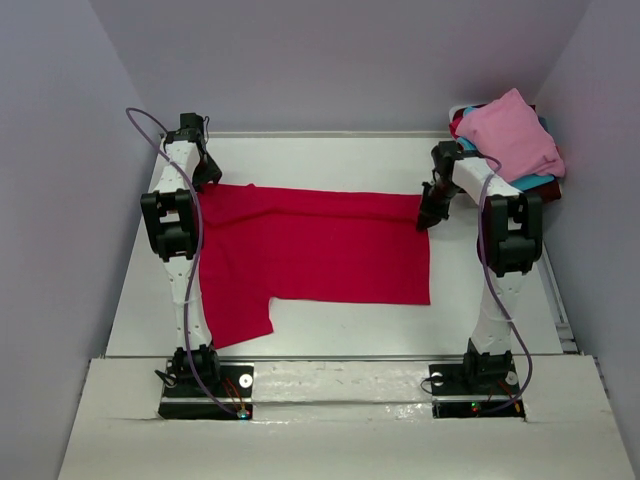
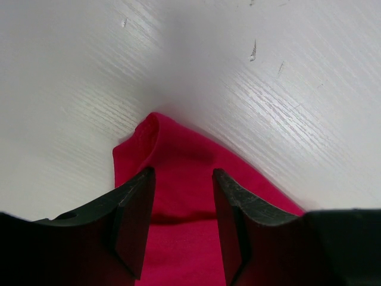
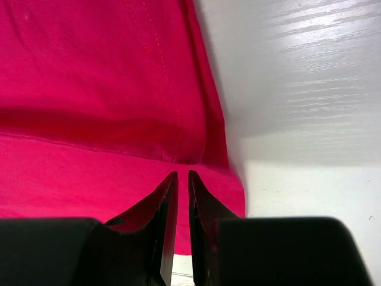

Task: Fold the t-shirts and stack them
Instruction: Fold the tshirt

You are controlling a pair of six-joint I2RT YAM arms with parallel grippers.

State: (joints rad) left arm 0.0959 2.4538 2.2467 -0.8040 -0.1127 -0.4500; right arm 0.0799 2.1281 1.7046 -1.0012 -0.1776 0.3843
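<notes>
While the red t-shirt (image 1: pixel 315 255) lies spread flat across the middle of the tabletop (image 1: pixel 330 160), you have both arms at its far edge. It stretches from the left side almost to the right, with one sleeve pointing toward the near edge on the left.

Your left gripper (image 2: pixel 181 179) stands over the shirt's far left corner. Its fingers are apart and straddle the cloth, and a small rolled fold of the corner shows just beyond the tips. The gap between them is plain, so nothing is clamped there.

Your right gripper (image 3: pixel 183 176) is at the shirt's far right corner, near the side hem. Its fingers are drawn almost together, and their tips are over the red cloth with nothing pinched between them. White tabletop shows just to the right of it.

In the far right corner of the tabletop sits a pile of other shirts. You see the pink t-shirt (image 1: pixel 510 135) on top, the teal t-shirt (image 1: pixel 530 182) under it, and a bit of the maroon t-shirt (image 1: pixel 457 125) at the pile's left side.
</notes>
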